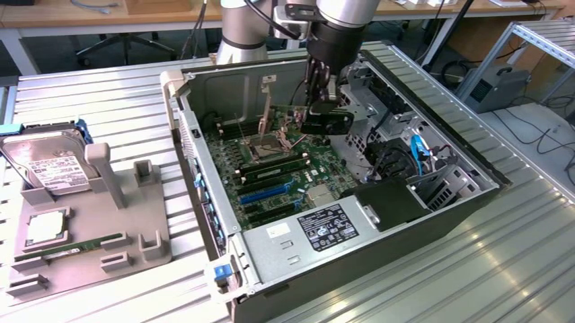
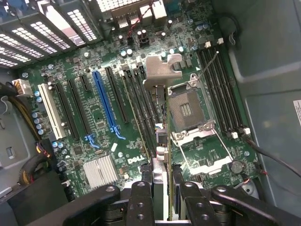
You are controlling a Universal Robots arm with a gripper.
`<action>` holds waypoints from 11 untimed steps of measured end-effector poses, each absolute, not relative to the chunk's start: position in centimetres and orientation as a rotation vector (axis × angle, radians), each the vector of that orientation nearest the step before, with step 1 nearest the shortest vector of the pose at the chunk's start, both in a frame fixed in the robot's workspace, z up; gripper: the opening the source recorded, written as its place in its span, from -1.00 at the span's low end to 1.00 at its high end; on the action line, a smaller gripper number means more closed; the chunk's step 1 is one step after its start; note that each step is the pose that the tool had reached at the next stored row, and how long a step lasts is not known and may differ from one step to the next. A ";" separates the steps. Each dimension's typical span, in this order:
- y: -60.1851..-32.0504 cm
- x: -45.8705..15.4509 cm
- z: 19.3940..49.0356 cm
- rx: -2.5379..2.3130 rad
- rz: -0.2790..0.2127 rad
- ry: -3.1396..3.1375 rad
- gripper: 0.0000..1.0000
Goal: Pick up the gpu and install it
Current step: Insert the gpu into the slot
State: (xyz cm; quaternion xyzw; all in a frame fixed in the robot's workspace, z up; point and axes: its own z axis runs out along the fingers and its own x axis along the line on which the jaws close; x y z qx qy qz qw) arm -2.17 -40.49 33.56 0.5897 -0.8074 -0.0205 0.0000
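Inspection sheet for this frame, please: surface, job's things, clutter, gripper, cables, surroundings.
Surface: ribbed metal table, carrying an open computer case and a grey parts holder.
Job's things: gpu held edge-on above the motherboard, not yet seated.
Clutter: hard drive, processor and memory stick on the holder.
Gripper: gripper inside the case, shut on the gpu.
Cables: blue cable in the case; dark cables on the floor at the exterior view's right.
Surroundings: wooden desks and a chair behind.
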 end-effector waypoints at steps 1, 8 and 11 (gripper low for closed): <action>-40.5 -2.2 33.6 1.858 -0.064 -2.532 -0.46; -40.5 -2.2 33.6 1.910 -0.064 -2.492 -0.46; -40.5 -2.2 33.6 1.927 -0.064 -2.479 -0.46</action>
